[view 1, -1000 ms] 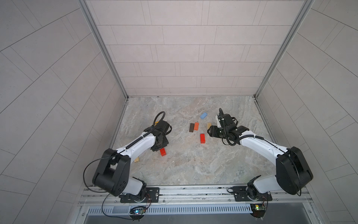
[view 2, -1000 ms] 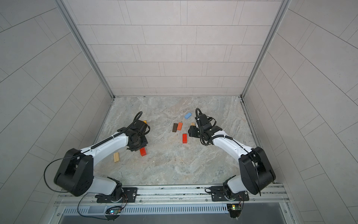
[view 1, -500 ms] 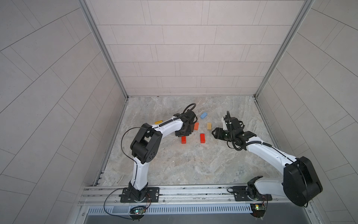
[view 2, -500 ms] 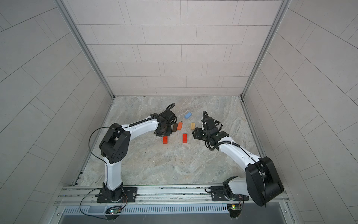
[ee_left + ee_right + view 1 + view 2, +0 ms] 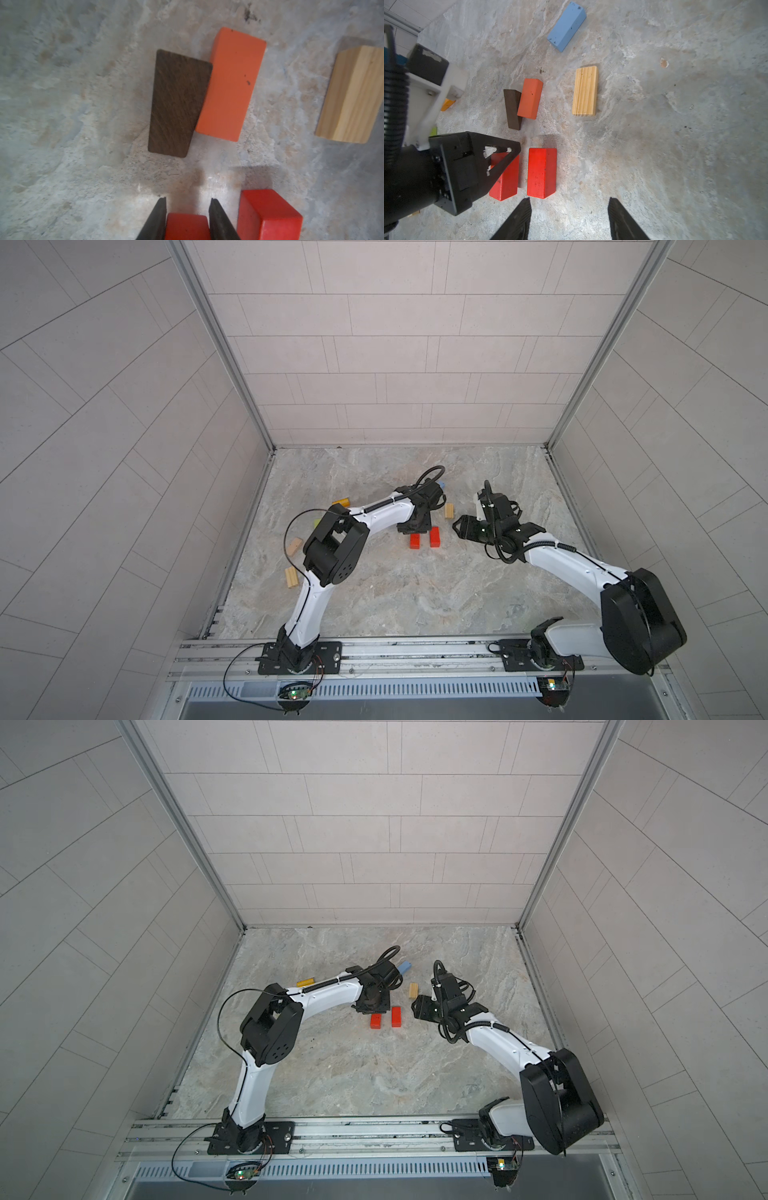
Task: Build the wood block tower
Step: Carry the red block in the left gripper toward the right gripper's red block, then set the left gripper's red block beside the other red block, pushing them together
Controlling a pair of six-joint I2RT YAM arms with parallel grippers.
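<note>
No tower stands; the blocks lie flat and scattered on the marble tabletop [image 5: 395,593]. Far left, near the wall, two tan blocks [image 5: 294,546] [image 5: 291,576] lie apart from the rest, with a yellow block [image 5: 341,502] behind the left arm and a green one mostly hidden by it. The left gripper [image 5: 187,207] has its jaws part closed on a red block [image 5: 187,227], one finger against each long side, the block resting on the tabletop. Just beside it, parallel with a narrow gap, lies a second red block [image 5: 542,172]. Beyond them a brown block [image 5: 513,109] leans against an orange block [image 5: 530,98], touching along one edge. A tan block [image 5: 585,90] lies alone further right, and a blue block [image 5: 566,26] sits towards the back wall. The right gripper [image 5: 569,218] hovers near the second red block, jaws about half open and holding nothing. Bare tabletop spreads to the right of the tan block and across the whole front, towards the rail.
</note>
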